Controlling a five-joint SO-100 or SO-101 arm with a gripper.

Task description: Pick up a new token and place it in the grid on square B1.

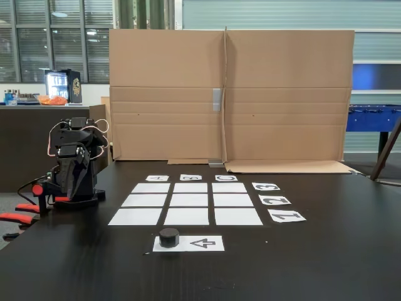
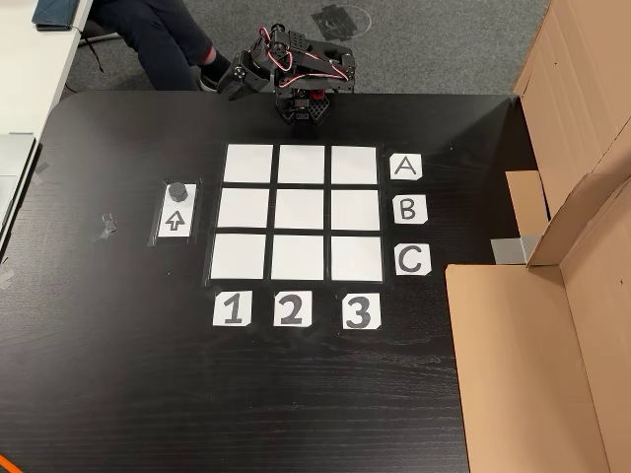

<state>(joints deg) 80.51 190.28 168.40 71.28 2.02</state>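
On the dark table (image 1: 326, 251), the black token (image 1: 169, 237) sits at the left end of the arrow sheet (image 1: 203, 243) in the fixed view, just in front of the grid (image 1: 188, 200) and touching none of its squares. From above in the other view, that same token (image 2: 177, 190) rests at the top of the arrow sheet (image 2: 175, 219), beside the grid (image 2: 300, 212) on its left. Square B1 (image 2: 244, 208), the middle cell in the column over the 1 label, lies bare and white, as do all nine cells. Over at the table's edge the arm (image 1: 72, 166) is folded down on its base, well apart from the token. Its gripper (image 2: 237, 87) points off to the left in the other view, holding nothing; whether the jaws are parted or closed, I cannot tell. Behind the grid stands a cardboard screen (image 1: 282, 94).
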